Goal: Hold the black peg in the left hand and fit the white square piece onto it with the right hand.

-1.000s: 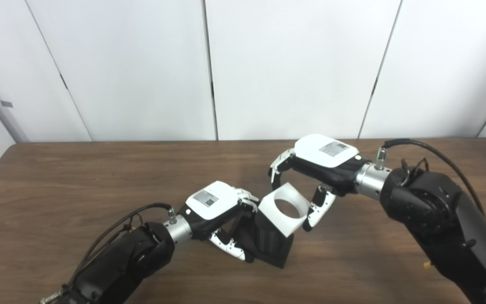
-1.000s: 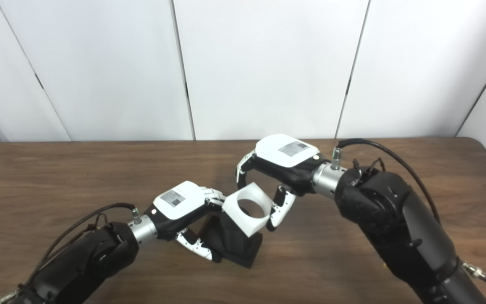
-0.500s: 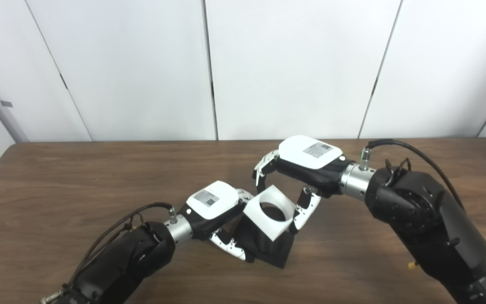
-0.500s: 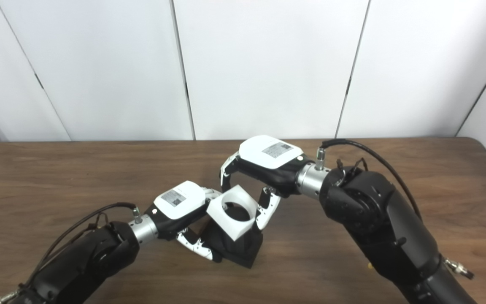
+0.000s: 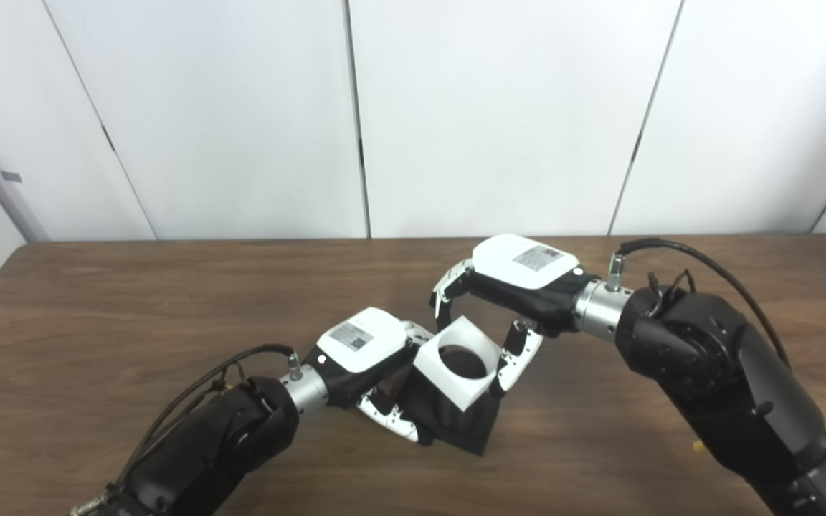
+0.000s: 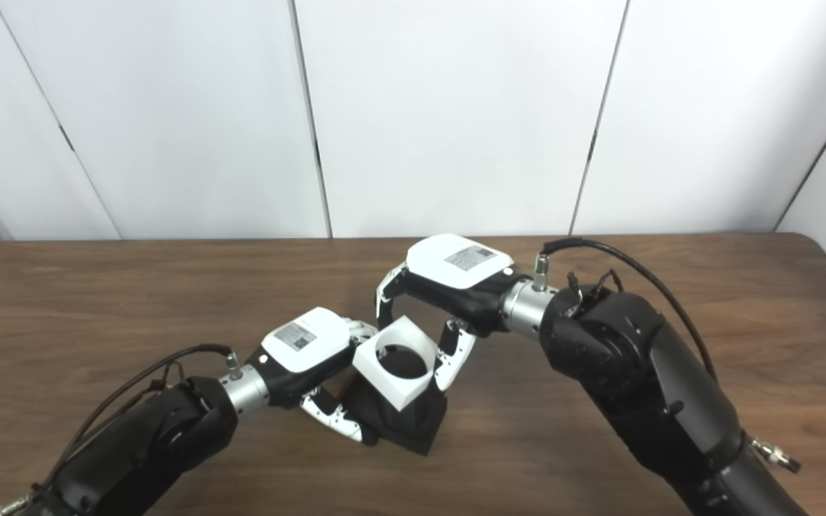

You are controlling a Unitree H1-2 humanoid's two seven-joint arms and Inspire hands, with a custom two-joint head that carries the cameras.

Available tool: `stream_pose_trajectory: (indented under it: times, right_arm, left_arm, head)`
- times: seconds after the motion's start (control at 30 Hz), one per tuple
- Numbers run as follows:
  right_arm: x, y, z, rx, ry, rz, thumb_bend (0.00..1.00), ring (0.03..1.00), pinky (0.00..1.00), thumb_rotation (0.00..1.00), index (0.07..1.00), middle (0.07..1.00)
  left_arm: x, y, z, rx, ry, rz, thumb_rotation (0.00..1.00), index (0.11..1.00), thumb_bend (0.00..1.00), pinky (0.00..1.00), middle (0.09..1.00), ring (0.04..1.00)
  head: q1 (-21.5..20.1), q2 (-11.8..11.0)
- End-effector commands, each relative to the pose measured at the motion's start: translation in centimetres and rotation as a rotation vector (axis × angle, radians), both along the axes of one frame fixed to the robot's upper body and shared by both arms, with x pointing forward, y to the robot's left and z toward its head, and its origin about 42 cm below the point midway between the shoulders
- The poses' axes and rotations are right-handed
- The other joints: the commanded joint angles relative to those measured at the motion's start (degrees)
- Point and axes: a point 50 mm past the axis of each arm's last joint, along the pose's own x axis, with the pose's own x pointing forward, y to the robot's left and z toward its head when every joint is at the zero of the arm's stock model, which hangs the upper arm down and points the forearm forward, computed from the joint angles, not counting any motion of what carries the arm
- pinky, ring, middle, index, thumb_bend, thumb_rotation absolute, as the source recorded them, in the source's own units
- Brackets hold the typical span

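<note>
While left hand (image 5: 363, 347) grips black peg (image 5: 456, 423), right hand (image 5: 520, 276) holds white square piece (image 5: 462, 362).

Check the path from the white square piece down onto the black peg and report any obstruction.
Nothing visible blocks it. The white square piece, held by the right hand, sits directly over the black peg gripped by the left hand. No other object intervenes.

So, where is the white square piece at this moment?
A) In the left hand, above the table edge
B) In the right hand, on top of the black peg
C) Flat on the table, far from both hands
B: the right hand grips the white square piece atop the black peg, which the left hand holds.
</note>
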Motion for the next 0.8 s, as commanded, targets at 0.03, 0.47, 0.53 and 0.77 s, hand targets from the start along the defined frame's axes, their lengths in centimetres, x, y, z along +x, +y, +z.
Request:
stream_pose_trajectory:
  times: [0.03, 0.47, 0.53, 0.77]
  right_arm:
    - [0.38, -0.14, 1.71, 0.005, -0.069, 0.013, 0.52, 0.822, 0.77, 0.13, 0.477, 0.765]
    - [0.27, -0.85, 1.77, -0.007, -0.054, -0.001, 0.52, 0.821, 0.76, 0.13, 0.477, 0.763]
    - [0.34, -0.86, 1.78, -0.008, -0.057, 0.001, 0.52, 0.819, 0.76, 0.13, 0.477, 0.762]
    - [0.19, -0.51, 1.63, -0.014, -0.053, 0.009, 0.52, 0.818, 0.76, 0.13, 0.477, 0.763]
  left_arm:
    - [-2.18, -0.15, -3.95, 0.18, 0.11, -0.041, 0.08, 0.495, 0.52, 0.76, 0.804, 0.814]
    - [-2.53, -0.27, -3.96, 0.175, 0.103, -0.045, 0.08, 0.495, 0.52, 0.73, 0.802, 0.797]
    - [-2.48, -0.28, -3.95, 0.175, 0.108, -0.041, 0.08, 0.495, 0.52, 0.73, 0.803, 0.802]
    - [-2.37, -0.42, -3.98, 0.174, 0.107, -0.04, 0.08, 0.495, 0.52, 0.74, 0.801, 0.805]
  head:
    - [0.0, 0.0]
    - [0.3, 0.7]
    - [0.2, 0.8]
    - [0.6, 0.9]
